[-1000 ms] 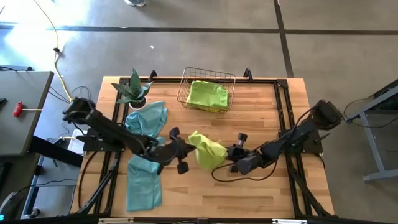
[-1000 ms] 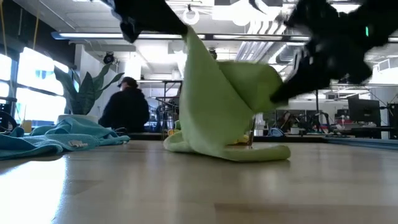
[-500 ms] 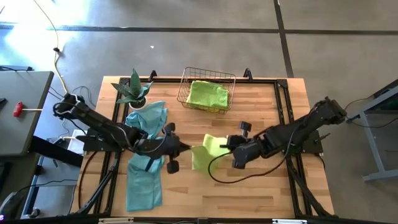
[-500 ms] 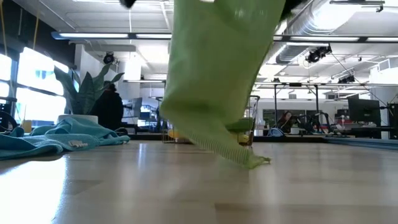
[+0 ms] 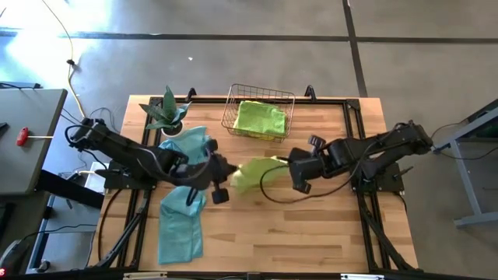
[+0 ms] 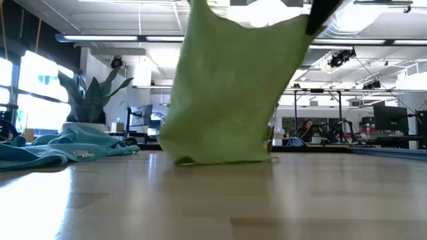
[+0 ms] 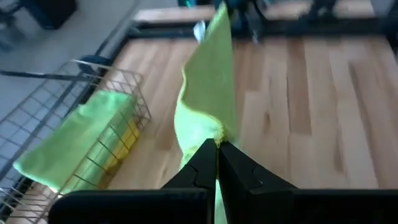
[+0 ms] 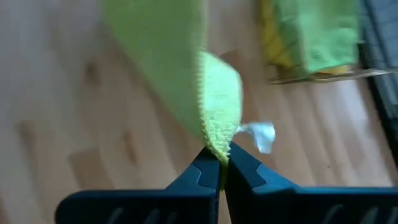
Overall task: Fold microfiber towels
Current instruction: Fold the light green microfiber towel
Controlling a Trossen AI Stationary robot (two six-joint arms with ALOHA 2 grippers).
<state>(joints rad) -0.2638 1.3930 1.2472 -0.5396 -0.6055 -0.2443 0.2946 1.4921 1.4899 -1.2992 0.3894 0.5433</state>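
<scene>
mid-table, left fingers (image 5: pixel 226 173) and right fingers (image 5: pixel 289 162) pinch lime towel (image 5: pixel 250 173) top corners; bottom edge touches table (image 5: pixel 327 225).

Both arms were matte black, built of jointed tubular links. Left hand (image 5: pixel 223 173) and right hand (image 5: pixel 294 173) each had two tapered dark fingers (image 7: pixel 245 177).
</scene>
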